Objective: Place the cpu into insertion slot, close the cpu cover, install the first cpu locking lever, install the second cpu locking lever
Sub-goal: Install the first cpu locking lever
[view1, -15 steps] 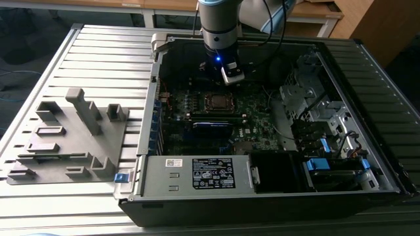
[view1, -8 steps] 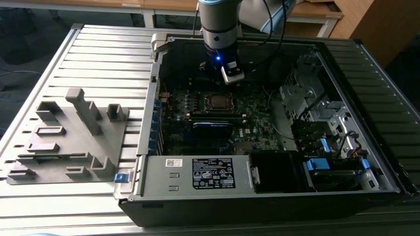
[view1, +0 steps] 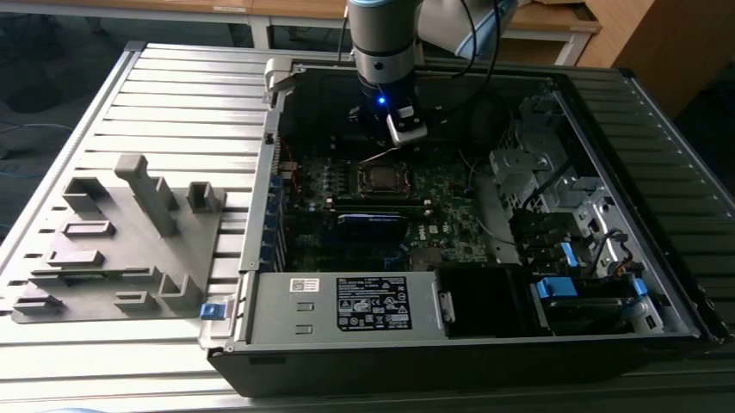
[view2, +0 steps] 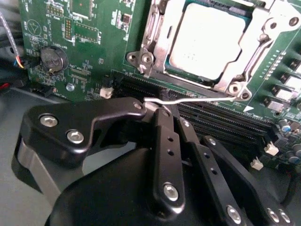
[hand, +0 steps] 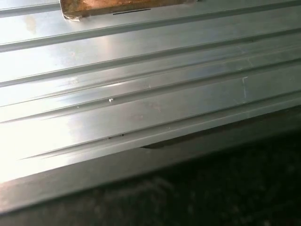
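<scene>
Sitting in its slot on the green board [view2: 94, 28], the cpu [view2: 209, 37] is in place, so that step looks done. The shiny cover [view2: 157, 40] lies flat around it, so that step looks done too. What is left is the levers. One thin wire lever [view2: 197, 100] runs along one side of the slot. In the exterior view it slants up from the slot toward the arm [view1: 379, 43], so it does not look locked yet. I cannot tell if the other lever is locked.

The jaws are narrow, almost together. The two black fingers [view2: 162, 141] meet at their tips right at the end of the lever, and they look to be pinching it. They touch nothing else that I can see. The arm hangs over the open case [view1: 460, 353], right above the slot. The case lies on the ribbed metal surface [view1: 172, 95]. A grey tray [view1: 115, 249] rests beside it, on the exterior view's left.
</scene>
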Tool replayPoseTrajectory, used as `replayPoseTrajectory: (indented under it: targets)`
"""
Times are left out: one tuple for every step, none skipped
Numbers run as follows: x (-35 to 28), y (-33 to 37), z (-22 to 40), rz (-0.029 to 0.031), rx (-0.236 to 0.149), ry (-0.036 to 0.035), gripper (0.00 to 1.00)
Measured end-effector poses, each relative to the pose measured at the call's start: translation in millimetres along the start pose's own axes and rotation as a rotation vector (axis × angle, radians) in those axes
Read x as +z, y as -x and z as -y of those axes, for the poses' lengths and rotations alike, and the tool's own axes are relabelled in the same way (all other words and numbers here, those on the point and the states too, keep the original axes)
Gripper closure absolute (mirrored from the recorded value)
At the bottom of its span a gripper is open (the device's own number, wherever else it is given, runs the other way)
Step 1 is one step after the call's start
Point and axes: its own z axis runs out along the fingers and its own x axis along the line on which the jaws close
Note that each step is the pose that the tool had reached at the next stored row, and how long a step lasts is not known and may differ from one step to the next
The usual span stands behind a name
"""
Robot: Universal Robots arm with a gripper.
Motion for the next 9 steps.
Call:
replayPoseTrajectory:
  targets:
    - [0.0,0.0,0.0,0.0,0.0,-0.0001,0.89]
    - [0.0,0.0,0.0,0.0,0.0,-0.0001,0.89]
    - [0.0,0.0,0.0,0.0,0.0,-0.0001,0.89]
    - [0.0,0.0,0.0,0.0,0.0,-0.0001,0.89]
    - [-0.4,0.0,0.0,-0.0001,0.0,-0.0003,0.89]
    - [-1.4,0.2,-0.2,-0.0001,0.0,-0.0001,0.89]
    - [-2.8,0.4,-0.4,0.0,0.0,0.0,0.89]
    - [-4.4,0.7,-0.7,0.0,0.0,-0.0001,0.89]
    - [-6.1,0.9,-0.9,0.0,0.0,0.0,0.89]
